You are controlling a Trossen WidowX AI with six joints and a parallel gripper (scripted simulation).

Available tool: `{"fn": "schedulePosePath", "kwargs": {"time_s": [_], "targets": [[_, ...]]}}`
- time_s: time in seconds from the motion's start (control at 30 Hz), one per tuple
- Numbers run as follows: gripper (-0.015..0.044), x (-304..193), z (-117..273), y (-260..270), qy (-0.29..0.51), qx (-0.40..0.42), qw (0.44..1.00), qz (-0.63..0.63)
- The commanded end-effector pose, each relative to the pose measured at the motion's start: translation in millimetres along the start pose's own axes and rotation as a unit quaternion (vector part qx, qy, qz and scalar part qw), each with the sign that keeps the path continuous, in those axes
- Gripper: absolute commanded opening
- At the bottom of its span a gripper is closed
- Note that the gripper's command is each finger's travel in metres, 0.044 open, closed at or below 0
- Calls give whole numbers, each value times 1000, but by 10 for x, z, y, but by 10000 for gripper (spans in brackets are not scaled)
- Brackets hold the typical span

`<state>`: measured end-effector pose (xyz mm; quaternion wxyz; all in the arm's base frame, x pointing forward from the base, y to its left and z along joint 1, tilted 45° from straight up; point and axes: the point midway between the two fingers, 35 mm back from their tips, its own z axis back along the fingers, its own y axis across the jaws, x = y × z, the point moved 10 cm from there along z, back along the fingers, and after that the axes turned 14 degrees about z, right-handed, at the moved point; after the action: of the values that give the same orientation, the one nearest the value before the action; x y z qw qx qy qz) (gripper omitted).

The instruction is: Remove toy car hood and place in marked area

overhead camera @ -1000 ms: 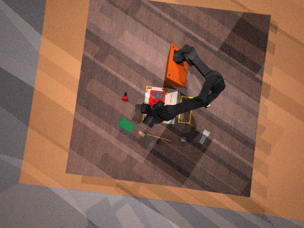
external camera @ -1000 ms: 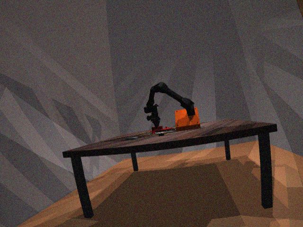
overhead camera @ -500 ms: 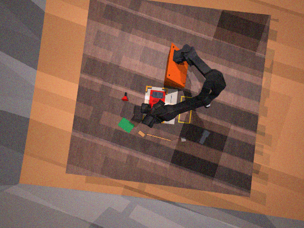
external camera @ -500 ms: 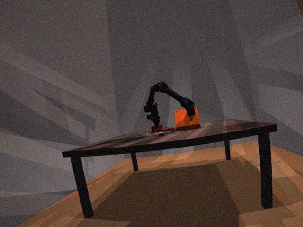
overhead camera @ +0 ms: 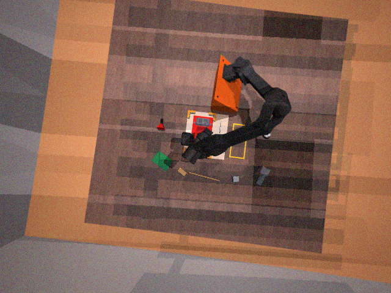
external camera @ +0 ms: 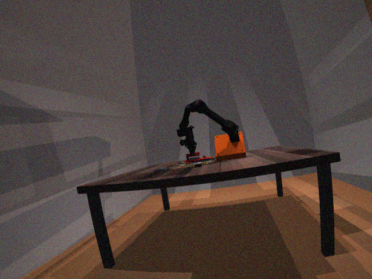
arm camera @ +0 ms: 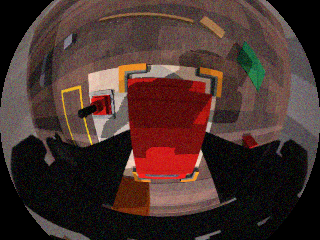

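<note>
The red hood [external camera: 193,154] [arm camera: 167,117] is between the fingers of my gripper [external camera: 192,151] [arm camera: 167,134], which is shut on its two sides. It hangs a little above the red toy car [overhead camera: 194,124] [external camera: 191,161]. In the wrist view it covers most of the car, with only a thin grey strip of the window showing. In the top view the gripper hides much of the hood and car. The marked area [overhead camera: 236,157] [arm camera: 71,89] is a yellow outline to the right of the car in the top view, partly under the arm.
A white board [overhead camera: 188,127] [arm camera: 94,80] with orange corner brackets lies under the car. An orange plate [overhead camera: 227,94] [external camera: 224,145] stands behind. A black-handled red piece [arm camera: 101,105] is beside the car. A green sheet [overhead camera: 160,159], tan block [overhead camera: 182,171] and grey cube [overhead camera: 235,178] lie on the table.
</note>
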<state>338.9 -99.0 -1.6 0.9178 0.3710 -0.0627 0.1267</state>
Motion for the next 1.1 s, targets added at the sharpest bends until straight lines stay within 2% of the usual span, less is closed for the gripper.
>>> {"fn": "schedulePosePath", "kwargs": {"time_s": [0.0,0.23,0.4,1.07], "targets": [[0,26,105,-9,-3,-5,1000,4],[0,21,463,-6,-3,-6,1000,4],[0,23,397,44,-1,-2,1000,-2],[0,284,458,923,0,-10,1000,-1]]}}
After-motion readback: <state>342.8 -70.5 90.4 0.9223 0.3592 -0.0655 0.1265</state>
